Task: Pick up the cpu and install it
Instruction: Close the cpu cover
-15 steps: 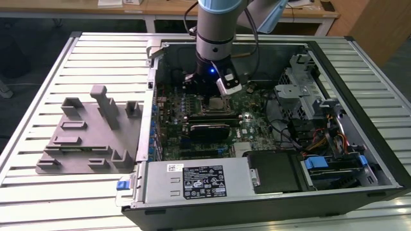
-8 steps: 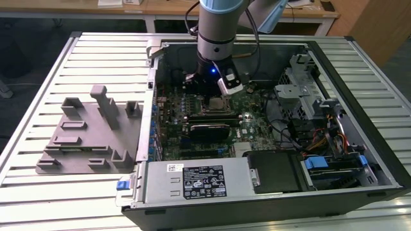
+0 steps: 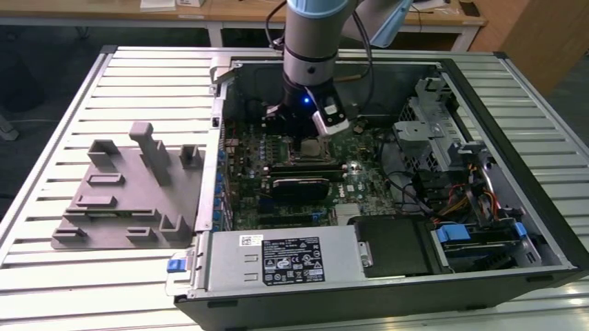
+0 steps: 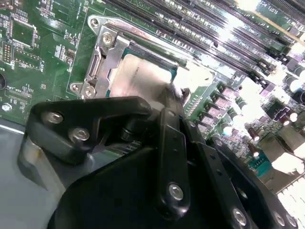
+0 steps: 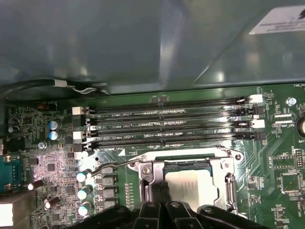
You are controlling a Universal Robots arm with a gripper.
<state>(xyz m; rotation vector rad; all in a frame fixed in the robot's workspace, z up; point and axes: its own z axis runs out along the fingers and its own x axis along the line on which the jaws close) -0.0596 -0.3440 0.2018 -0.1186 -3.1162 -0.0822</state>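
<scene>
Arm stands vertical inside the case, tool over the cpu; its jaws are shut.

Silver-grey arm, pale-blue joint cap, black cables, blue light; black claw with silver screws.

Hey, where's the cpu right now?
In the first wrist view the cpu lies inside the metal socket frame on the motherboard, beside the memory slots.
</scene>
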